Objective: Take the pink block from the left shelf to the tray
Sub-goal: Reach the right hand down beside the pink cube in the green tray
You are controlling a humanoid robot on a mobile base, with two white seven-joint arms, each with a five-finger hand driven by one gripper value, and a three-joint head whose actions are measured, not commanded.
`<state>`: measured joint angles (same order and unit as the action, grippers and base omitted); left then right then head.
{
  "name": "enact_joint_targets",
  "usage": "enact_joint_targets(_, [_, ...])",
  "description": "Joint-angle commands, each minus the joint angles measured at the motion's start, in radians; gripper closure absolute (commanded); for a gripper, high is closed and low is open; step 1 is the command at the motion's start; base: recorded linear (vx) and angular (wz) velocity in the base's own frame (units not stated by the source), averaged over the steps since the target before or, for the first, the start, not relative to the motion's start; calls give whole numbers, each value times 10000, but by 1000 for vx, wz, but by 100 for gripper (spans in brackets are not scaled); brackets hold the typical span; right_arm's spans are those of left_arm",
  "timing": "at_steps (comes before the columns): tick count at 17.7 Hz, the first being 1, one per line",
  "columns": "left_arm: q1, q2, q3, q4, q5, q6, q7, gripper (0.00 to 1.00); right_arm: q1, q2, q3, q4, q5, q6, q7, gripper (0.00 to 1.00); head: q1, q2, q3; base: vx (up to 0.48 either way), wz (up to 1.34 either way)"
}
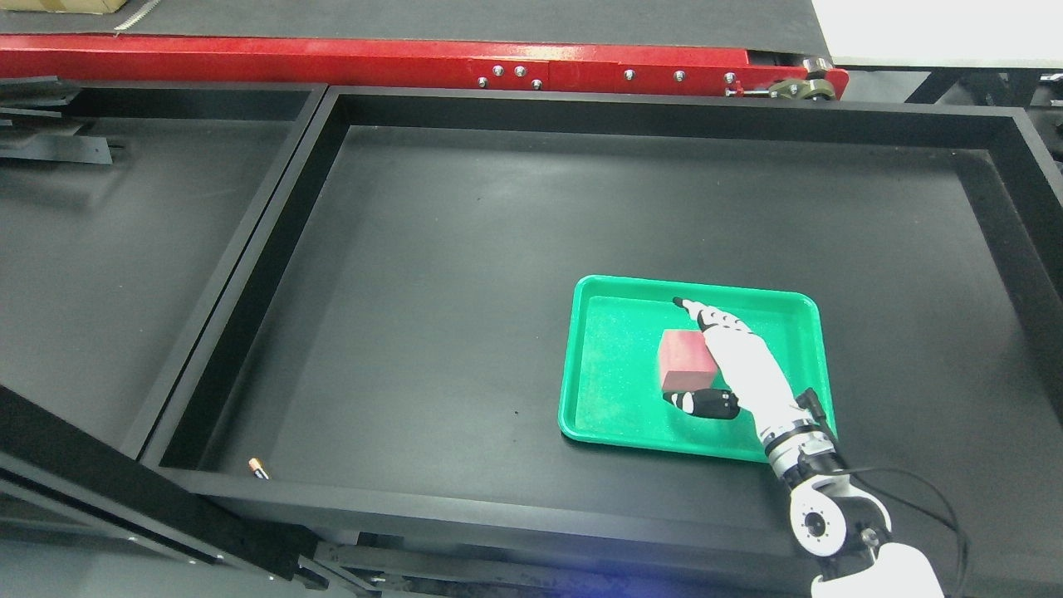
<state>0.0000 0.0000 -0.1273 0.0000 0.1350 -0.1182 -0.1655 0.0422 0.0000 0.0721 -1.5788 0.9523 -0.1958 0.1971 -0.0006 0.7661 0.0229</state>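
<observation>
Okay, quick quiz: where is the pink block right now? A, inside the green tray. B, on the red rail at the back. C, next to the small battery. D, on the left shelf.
A: the pink block sits inside the green tray, beside the right hand.

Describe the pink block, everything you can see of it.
The pink block is a small box-shaped piece, pinkish-red, with a matte surface that looks like foam or painted wood; its top face is lighter than its darker near side. It sits inside the green tray, near the tray's middle, apparently resting flat on its floor. The right hand is around it: thumb at the near side, fingers stretched past the far edge. Whether they press it is unclear.
</observation>
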Motion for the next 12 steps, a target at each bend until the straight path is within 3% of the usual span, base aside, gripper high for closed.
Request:
enact_joint_targets(1, [199, 175, 0, -175, 0, 1, -1, 0, -54, -174, 107, 341, 3, 25, 222, 1, 0, 0, 0, 22, -8])
enact_joint_targets(12, [199, 175, 0, -175, 0, 1, -1, 0, -69, -174, 168, 540, 3, 209, 222, 2, 0, 0, 0, 9, -1])
